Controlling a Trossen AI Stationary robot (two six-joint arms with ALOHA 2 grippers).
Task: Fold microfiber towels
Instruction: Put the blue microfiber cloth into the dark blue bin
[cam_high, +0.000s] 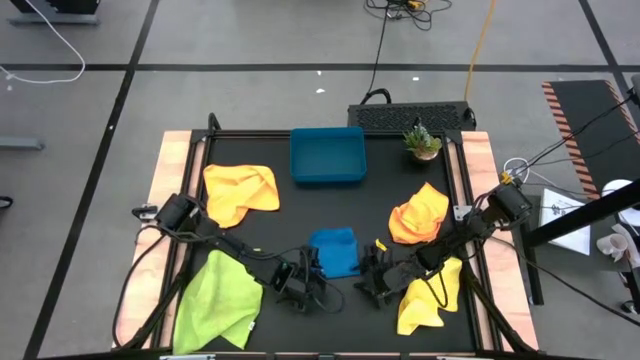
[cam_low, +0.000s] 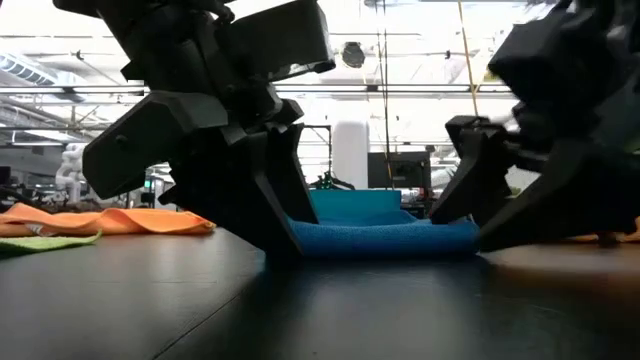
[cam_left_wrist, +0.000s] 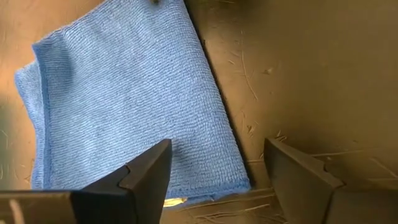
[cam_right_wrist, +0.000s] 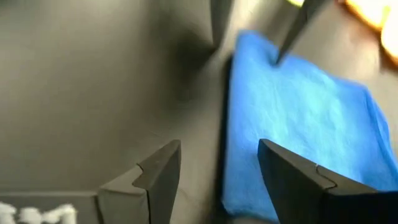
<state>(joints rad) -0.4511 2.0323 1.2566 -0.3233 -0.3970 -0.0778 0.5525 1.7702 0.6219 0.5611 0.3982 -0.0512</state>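
High view: unlabelled folded blue towel (cam_high: 335, 251)

Both arms reaching in low toward the near middle of the table, angled at each other. Left gripper (cam_high: 312, 278) down by the surface, fingers spread apart, nothing held. Right gripper (cam_high: 368, 276) same deal: spread, empty.

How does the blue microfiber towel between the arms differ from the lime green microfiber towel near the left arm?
The blue microfiber towel is folded into a compact layered rectangle; the lime green microfiber towel lies spread out and rumpled. The blue one covers far less table than the green. The blue one sits at the centre, the green at the front left corner. Both rest on the black table.
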